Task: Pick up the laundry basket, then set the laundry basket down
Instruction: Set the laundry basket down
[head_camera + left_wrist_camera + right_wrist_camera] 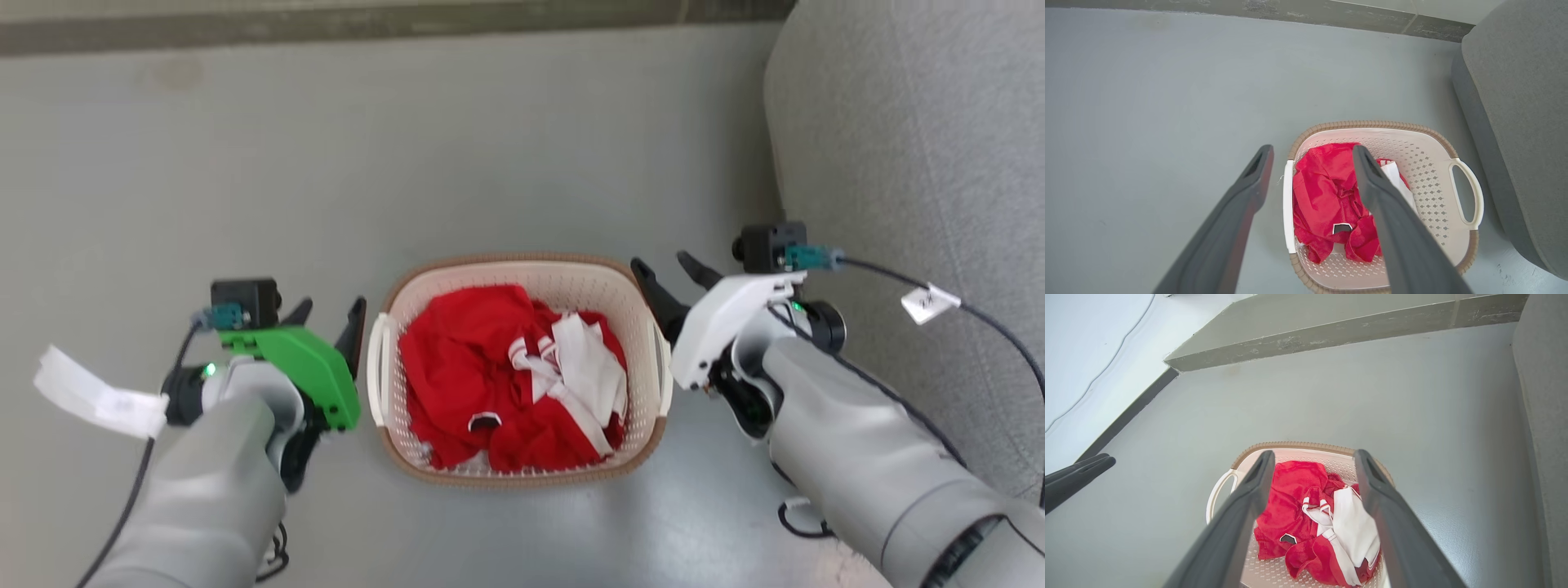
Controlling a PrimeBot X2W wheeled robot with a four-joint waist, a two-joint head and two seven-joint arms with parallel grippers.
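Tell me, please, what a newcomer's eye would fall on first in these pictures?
The bright red and white clothing heaped in the cream laundry basket on the grey floor draws the eye first. Next come the open grippers flanking it: the left gripper, green-housed, on its left side, and the right gripper on its right. A grey upholstered seat stands at the right edge.

The smooth grey floor carries the laundry basket near its middle, with a grey upholstered seat standing just right of it and a darker strip along the far edge.
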